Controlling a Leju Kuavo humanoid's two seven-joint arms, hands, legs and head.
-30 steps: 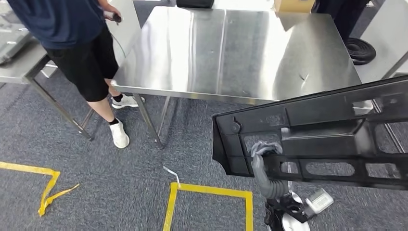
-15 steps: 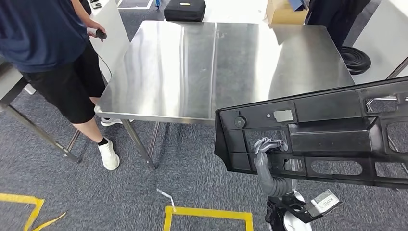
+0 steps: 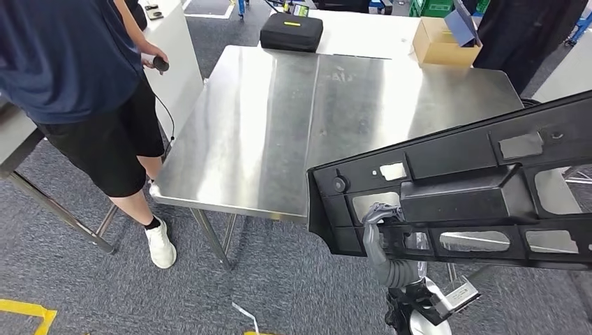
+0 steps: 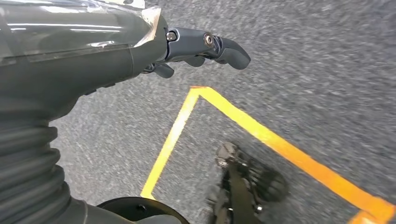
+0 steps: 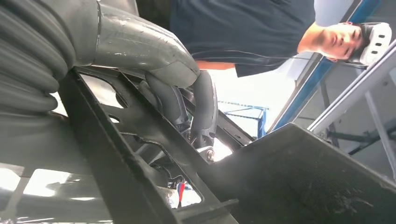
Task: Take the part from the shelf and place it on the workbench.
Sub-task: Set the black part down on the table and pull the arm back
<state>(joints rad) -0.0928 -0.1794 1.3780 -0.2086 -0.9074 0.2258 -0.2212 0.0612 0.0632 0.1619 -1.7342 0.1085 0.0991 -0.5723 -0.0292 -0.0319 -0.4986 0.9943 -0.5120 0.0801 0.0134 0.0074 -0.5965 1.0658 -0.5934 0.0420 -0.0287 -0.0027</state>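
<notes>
A long black plastic part with several cut-outs hangs in front of me at the right, slanting up to the right. My right hand grips it from below near its left end. In the right wrist view the fingers wrap around a rib of the part. The part's left end overlaps the middle of the steel workbench's near edge, above it. My left hand hangs over the grey carpet with its fingers loosely apart, holding nothing.
A person in a dark blue shirt and black shorts stands at the workbench's left side, holding a small black device. A black case and a cardboard box lie on the white table behind. Yellow tape marks the floor.
The whole picture has shifted: the camera has moved toward the workbench, which now lies closer and lower. The part stays in my right hand, tilted a little more steeply.
</notes>
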